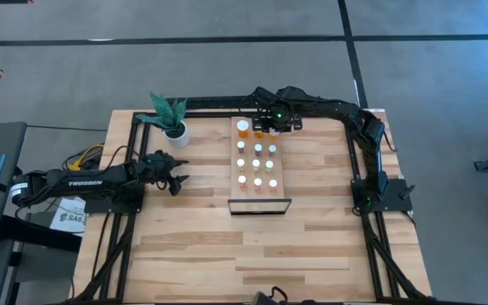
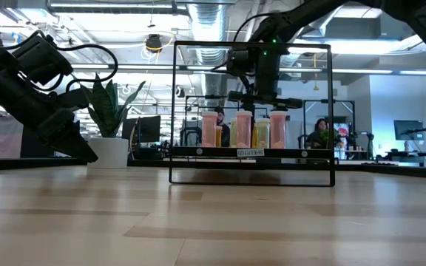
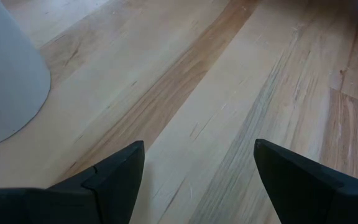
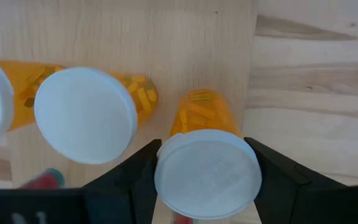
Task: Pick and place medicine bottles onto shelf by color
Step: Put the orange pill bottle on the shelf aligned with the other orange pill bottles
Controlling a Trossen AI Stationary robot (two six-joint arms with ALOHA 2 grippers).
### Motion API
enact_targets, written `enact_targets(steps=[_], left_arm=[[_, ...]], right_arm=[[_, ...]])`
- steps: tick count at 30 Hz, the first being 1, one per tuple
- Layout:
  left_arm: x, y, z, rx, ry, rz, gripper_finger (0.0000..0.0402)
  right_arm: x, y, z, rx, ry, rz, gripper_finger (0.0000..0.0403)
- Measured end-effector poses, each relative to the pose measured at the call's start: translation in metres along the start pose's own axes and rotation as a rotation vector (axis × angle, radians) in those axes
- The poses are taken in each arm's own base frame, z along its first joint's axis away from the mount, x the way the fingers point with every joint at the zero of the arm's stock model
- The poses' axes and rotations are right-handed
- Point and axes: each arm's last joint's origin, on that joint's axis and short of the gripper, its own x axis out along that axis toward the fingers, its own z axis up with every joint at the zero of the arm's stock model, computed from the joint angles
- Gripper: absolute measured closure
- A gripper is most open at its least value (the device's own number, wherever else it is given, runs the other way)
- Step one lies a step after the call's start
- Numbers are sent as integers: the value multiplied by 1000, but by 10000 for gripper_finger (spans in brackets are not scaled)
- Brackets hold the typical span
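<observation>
The shelf, a light-wood board with a black frame at its near end, lies mid-table. Several medicine bottles with white caps stand on it in rows; in the low view they show pink and orange. My right gripper is over the shelf's far end, shut on an orange bottle. Another orange bottle stands beside it. My left gripper waits open over bare table at the left, near the plant pot. My right gripper pinches the orange bottle's round white cap between its two fingers, one on each side. The fingers come from above, pointing down. The bottle stays upright below them, over the shelf's far right corner; whether its base rests on the board I cannot tell.
A white pot with a green plant stands at the far left of the table, close to my left gripper. Bare plank tabletop stretches in front of the shelf. Black frame rails run along the table's sides.
</observation>
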Motion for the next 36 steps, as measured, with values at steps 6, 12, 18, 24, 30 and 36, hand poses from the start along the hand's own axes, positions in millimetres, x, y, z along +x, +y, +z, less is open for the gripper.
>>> enact_targets(steps=[6,12,18,24,30,36], left_arm=[[0,0,0,0,0,0,111],[0,0,0,0,0,0,111],[0,0,0,0,0,0,111],[0,0,0,0,0,0,111],[0,0,0,0,0,0,111],[0,0,0,0,0,0,111]], right_arm=[[0,0,0,-27,-1,1,175],[0,0,0,-52,-1,0,175],[2,1,0,-57,-1,-3,174],[25,3,2,-60,38,-40,174],[24,3,3,-55,53,-22,175],[24,1,5,-55,50,-20,175]])
